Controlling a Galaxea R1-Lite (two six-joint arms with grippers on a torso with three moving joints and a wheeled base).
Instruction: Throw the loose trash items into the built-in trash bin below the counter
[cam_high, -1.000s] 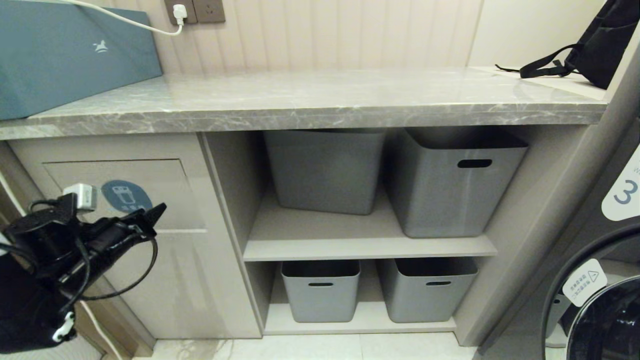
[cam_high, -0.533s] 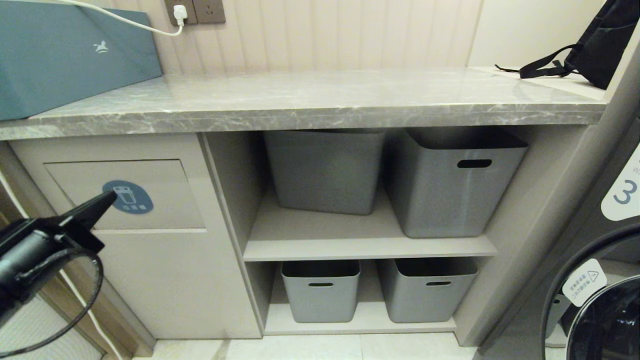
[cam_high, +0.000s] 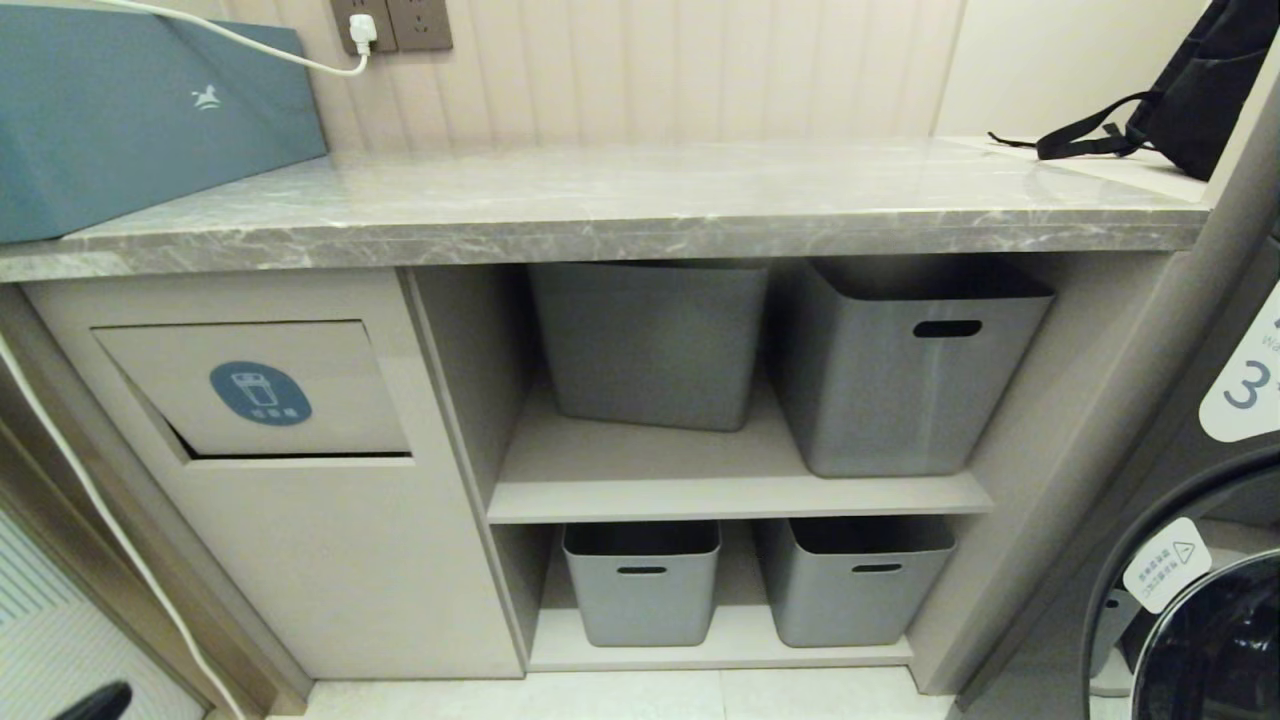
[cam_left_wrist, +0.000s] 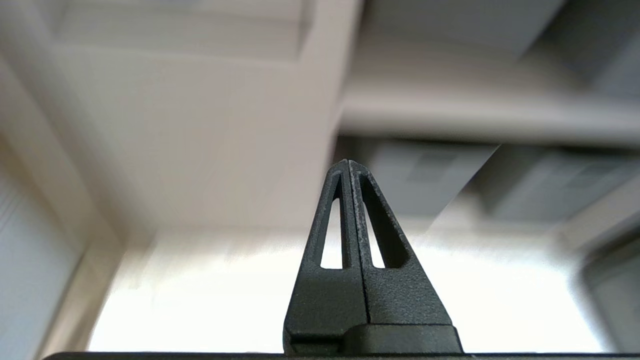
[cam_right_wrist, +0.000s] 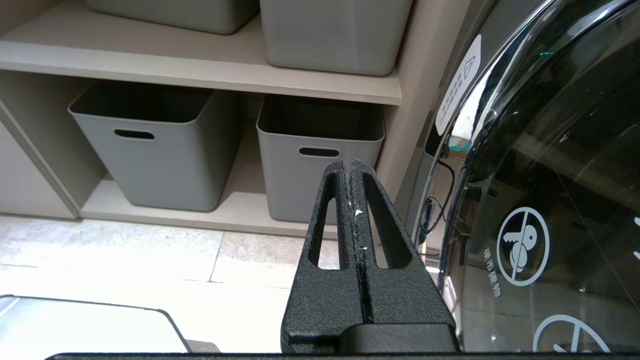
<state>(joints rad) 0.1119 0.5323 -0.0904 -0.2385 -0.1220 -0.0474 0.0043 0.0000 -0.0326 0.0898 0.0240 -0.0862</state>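
The built-in trash bin (cam_high: 300, 385) is the beige cabinet front under the counter's left end. Its flap carries a blue oval badge (cam_high: 260, 392), and a thin dark gap runs along the flap's lower edge. No loose trash items show in any view. My left gripper (cam_left_wrist: 347, 162) is shut and empty, low in front of the blurred cabinet front (cam_left_wrist: 200, 125). In the head view only a dark bit of that arm (cam_high: 95, 700) shows at the bottom left corner. My right gripper (cam_right_wrist: 350, 162) is also shut and empty, beside the washing machine door (cam_right_wrist: 540, 200).
The marble counter (cam_high: 640, 200) carries a long teal box (cam_high: 130, 120) on the left and a black backpack (cam_high: 1200, 90) on the right. Grey tubs (cam_high: 650, 340) (cam_high: 900, 360) (cam_high: 640, 580) (cam_high: 850, 580) fill the open shelves. The washing machine (cam_high: 1200, 600) stands at the right.
The left arm moved from in front of the flap almost out of the head view, and its jaws closed. A dark gap now shows under the flap. The right arm stayed still.
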